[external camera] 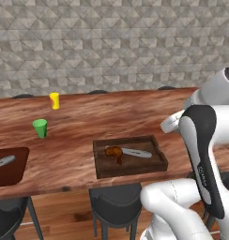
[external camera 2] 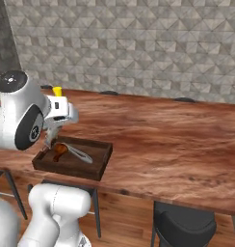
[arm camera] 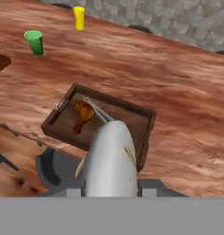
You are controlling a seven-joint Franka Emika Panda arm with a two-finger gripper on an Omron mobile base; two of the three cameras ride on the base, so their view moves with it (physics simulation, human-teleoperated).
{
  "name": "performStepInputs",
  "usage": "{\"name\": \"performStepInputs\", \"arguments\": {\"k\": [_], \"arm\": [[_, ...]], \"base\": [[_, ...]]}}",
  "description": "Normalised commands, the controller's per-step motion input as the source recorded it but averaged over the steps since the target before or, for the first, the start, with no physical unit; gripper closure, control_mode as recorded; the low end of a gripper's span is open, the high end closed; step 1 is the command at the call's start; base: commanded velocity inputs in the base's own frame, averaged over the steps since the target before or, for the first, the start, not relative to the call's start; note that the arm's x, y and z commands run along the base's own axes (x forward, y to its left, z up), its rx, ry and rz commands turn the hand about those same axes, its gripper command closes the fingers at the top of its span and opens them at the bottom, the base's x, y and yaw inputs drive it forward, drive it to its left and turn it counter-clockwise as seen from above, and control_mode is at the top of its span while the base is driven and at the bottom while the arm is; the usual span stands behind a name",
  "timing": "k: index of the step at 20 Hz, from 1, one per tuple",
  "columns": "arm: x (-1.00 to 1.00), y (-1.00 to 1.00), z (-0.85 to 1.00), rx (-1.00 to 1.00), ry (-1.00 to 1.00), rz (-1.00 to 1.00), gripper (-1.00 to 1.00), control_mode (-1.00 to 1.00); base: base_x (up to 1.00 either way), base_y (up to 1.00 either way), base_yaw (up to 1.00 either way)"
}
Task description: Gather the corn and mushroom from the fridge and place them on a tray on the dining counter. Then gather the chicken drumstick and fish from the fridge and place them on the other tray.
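My gripper point(arm camera: 111, 188) is shut on a silvery grey fish point(arm camera: 109, 158), which fills the near part of the hand view. It hangs above the near side of a dark wooden tray point(external camera: 133, 168) on the dining counter point(external camera: 79, 117). The gripper point(external camera 2: 48, 140) is towards the tray's point(external camera 2: 71, 171) right end. A brown chicken drumstick point(external camera: 114, 152) point(external camera 2: 59, 150) point(arm camera: 83, 112) lies in the tray point(arm camera: 141, 114). Next to it rests a slim silver thing point(external camera: 136, 152) that I cannot name.
A second tray point(external camera: 13, 171) is cut off at the left edge, with a silvery thing point(external camera: 3, 162) in it. A green cup point(external camera: 40, 127) point(arm camera: 34, 41) and a yellow cup point(external camera: 54, 100) point(arm camera: 79, 17) stand further back. Dark stools point(external camera: 114, 197) point(external camera 2: 184, 224) sit under the counter's near edge.
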Motion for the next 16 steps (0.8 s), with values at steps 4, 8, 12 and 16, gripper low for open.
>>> {"name": "performStepInputs", "arguments": {"k": [4, 8, 12, 16], "arm": [[0.95, 0.12, -0.68, -0.01, 0.35, 0.27, 1.0, -1.0], [0.99, 0.26, -0.79, -0.08, 0.03, 0.3, 1.0, -1.0], [0.75, 0.21, -0.79, -0.08, 0.0, 0.29, 1.0, -1.0], [0.67, 0.04, -0.67, -0.01, 0.0, 0.26, 1.0, -1.0]], "base": [[0.0, 0.0, 0.0], [0.0, 0.0, 0.0], [0.0, 0.0, 0.0], [0.0, 0.0, 0.0]]}}
